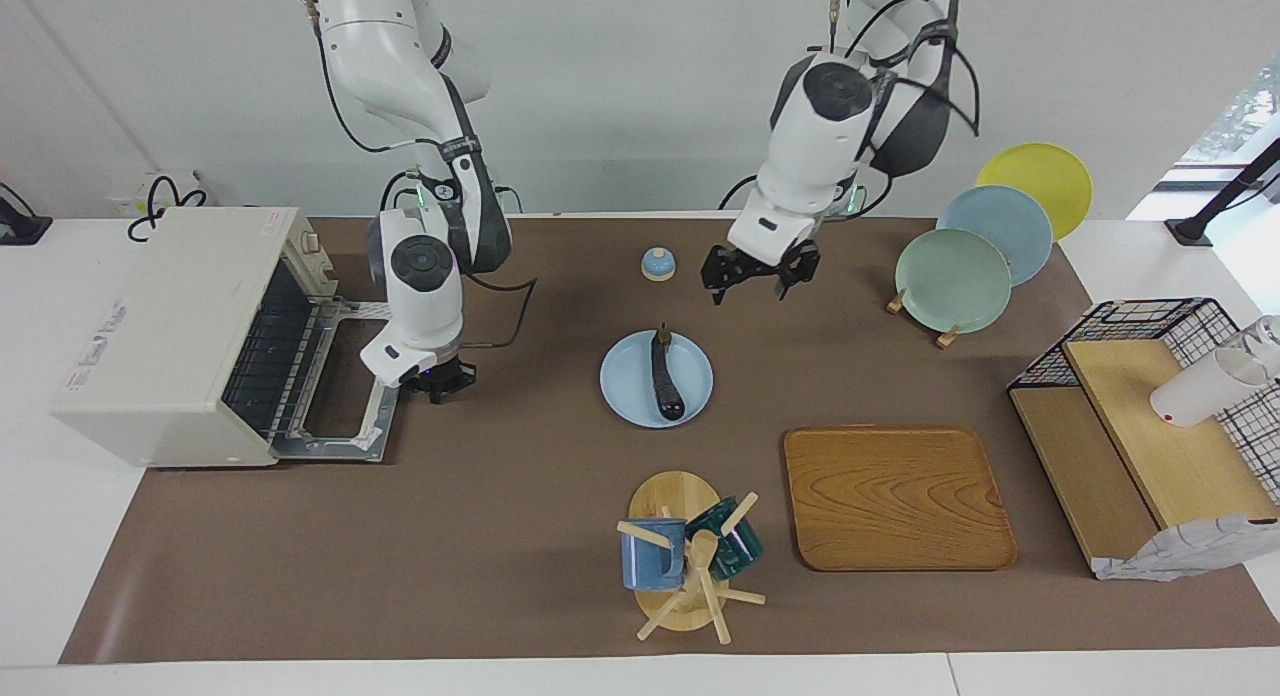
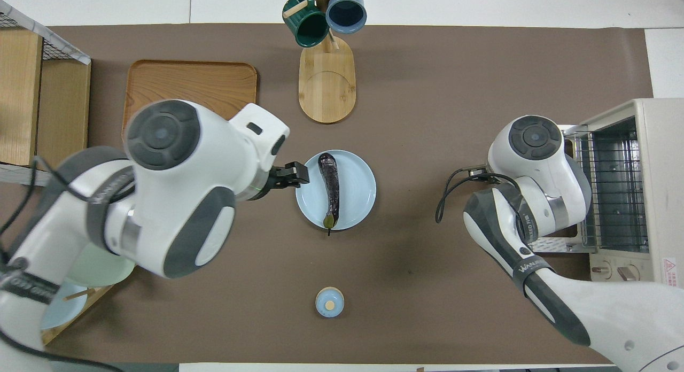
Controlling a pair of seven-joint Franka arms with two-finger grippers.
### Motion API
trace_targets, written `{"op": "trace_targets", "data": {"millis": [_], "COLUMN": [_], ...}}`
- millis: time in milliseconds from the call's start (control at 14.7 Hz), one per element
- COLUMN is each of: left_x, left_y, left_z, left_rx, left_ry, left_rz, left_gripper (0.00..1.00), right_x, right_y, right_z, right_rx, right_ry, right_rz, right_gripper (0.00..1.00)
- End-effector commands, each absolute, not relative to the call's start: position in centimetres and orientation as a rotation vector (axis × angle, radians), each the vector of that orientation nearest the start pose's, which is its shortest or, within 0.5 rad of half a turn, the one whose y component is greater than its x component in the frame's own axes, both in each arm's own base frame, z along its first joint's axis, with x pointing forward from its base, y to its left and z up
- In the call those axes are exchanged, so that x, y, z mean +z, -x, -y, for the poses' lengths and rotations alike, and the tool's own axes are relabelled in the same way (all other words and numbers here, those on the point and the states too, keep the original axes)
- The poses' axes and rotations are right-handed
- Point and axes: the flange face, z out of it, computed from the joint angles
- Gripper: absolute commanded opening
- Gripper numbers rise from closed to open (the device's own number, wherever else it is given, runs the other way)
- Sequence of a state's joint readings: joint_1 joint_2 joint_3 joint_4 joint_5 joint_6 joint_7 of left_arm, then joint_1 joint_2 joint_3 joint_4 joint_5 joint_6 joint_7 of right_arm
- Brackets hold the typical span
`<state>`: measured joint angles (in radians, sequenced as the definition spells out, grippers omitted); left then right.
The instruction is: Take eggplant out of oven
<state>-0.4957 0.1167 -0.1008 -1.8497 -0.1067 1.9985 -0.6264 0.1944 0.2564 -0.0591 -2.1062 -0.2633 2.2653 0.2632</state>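
Note:
The eggplant (image 1: 665, 376) (image 2: 329, 187), long and dark purple, lies on a light blue plate (image 1: 625, 386) (image 2: 359, 182) in the middle of the table, with nothing holding it. The off-white oven (image 1: 170, 316) (image 2: 660, 147) stands at the right arm's end. Its door (image 1: 345, 431) is folded down and the wire rack (image 2: 614, 190) is bare. My right gripper (image 1: 437, 384) is shut and empty, low beside the door's edge; the overhead view hides it under its own wrist. My left gripper (image 1: 750, 288) hangs open and empty over the mat, beside the plate.
A small blue bell (image 1: 657, 264) sits near the robots. A mug tree (image 1: 685, 556) and a wooden tray (image 1: 895, 496) lie farther out. A rack of plates (image 1: 952, 281) and a wire basket with wooden shelves (image 1: 1150, 426) stand at the left arm's end.

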Motion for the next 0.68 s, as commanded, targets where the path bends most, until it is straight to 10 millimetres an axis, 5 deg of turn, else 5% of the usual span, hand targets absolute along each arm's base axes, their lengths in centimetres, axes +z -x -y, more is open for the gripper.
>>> {"op": "trace_targets", "data": {"millis": [0,136,273,477,614], "left_x": [41.2,37.5,34.0,32.0,30.9], "left_y": [-49.6,-49.1,-48.4,-48.3,-47.6], "left_z": [37.3,39.9,42.1,42.4,42.8], "left_rx": [0.065,0.056,0.049,0.052,0.032], "left_ry": [3.265,3.273,3.277,3.265,3.273], "left_rz": [0.147,0.113,0.096,0.082,0.069], "left_gripper": [1.0,1.0,1.0,1.0,1.0], "right_x": [28.9,29.5,33.7,40.6,43.2], "right_y": [-55.7,-56.0,-57.0,-57.9,-57.5], "right_z": [-2.1,-0.2,2.1,4.7,6.2], "right_rx": [0.138,0.142,0.129,0.178,0.22], "right_ry": [3.364,3.358,3.363,3.364,3.355], "right_rz": [0.166,0.226,0.286,0.393,0.429], "right_gripper": [0.01,0.01,0.01,0.02,0.07]}}
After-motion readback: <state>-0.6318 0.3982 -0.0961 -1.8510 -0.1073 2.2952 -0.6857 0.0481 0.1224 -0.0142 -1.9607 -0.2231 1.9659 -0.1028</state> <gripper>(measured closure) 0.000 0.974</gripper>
